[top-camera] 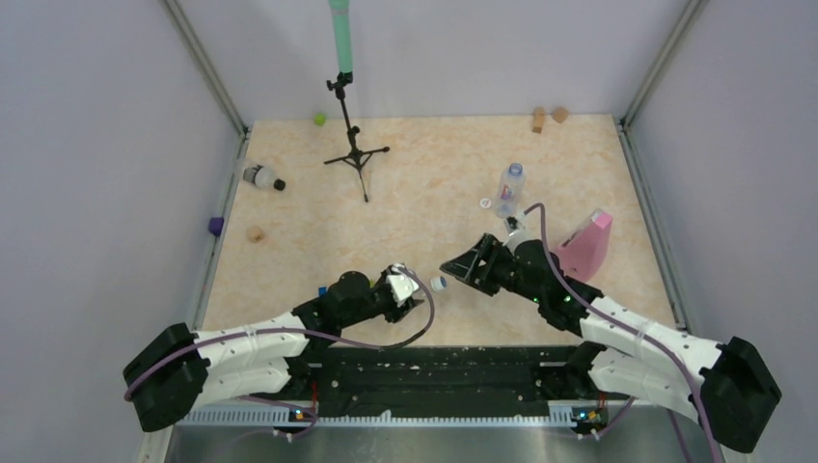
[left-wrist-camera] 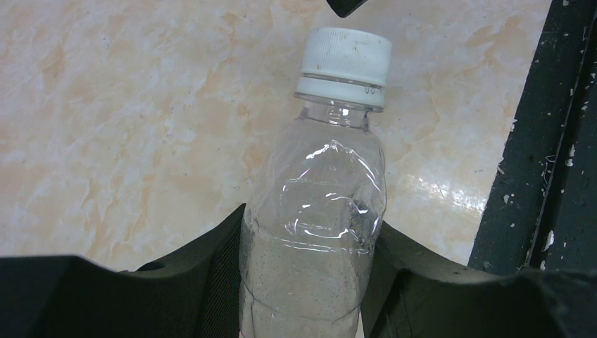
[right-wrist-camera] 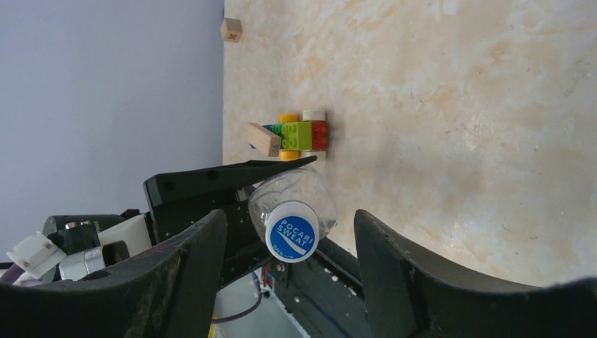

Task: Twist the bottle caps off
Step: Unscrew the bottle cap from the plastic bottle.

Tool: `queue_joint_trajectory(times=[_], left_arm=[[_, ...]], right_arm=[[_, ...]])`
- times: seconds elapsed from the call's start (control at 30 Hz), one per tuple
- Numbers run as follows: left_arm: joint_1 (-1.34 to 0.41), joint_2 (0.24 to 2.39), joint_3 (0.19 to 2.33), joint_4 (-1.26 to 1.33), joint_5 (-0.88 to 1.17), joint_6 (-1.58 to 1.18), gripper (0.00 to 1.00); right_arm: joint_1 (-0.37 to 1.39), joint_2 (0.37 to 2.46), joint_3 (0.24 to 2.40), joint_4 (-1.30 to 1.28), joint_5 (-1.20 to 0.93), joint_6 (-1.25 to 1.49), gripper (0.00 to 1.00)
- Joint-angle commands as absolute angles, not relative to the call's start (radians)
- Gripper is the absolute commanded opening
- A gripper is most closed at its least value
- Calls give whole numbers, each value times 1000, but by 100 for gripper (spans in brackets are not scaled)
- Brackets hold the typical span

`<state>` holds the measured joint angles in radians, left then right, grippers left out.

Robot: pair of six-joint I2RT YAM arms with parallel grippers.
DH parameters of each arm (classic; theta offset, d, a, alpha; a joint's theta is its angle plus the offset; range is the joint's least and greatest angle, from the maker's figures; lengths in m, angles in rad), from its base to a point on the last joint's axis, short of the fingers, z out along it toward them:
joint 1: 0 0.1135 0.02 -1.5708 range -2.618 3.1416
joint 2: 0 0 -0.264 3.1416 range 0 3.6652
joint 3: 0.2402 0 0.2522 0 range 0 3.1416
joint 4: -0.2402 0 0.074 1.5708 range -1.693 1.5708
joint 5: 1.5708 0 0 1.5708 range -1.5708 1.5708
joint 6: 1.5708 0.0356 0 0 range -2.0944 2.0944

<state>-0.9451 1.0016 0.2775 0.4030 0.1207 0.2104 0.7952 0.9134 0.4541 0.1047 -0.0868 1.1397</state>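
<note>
The left end effector (top-camera: pixel 410 287) is clenched on a clear bottle (left-wrist-camera: pixel 313 232) near the worktop's (top-camera: pixel 424 164) front edge, neck toward the right arm. The right end effector (right-wrist-camera: pixel 290 220) is released, its fingers (right-wrist-camera: pixel 190 267) still just short of the white cap (right-wrist-camera: pixel 292 231). A second bottle (top-camera: pixel 509 188) sits farther back beside a loose cap (top-camera: pixel 485 204); a third bottle (top-camera: pixel 259 176) lies at the far left edge

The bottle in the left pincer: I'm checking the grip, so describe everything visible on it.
The bottle is clear, dented plastic, no label visible, its body clamped in the left pincer. Its white ribbed cap, blue printed top, is still on with its ring. The open right pincer is just short of the cap, not touching it.
</note>
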Motion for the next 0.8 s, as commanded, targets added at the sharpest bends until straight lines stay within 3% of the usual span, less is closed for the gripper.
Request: queue_joint_trajectory(times=[0.0, 0.1, 0.43, 0.77], left_arm=[[-950, 993, 310, 446, 106, 201, 0], [-950, 993, 311, 444, 102, 201, 0], [-950, 981, 307, 445, 88, 208, 0], [-950, 993, 310, 464, 97, 206, 0]], right_arm=[[811, 939, 526, 73, -114, 1091, 65], [819, 978, 547, 76, -151, 1069, 65], [836, 1028, 566, 82, -167, 1031, 45], [836, 1027, 583, 47, -176, 994, 47]])
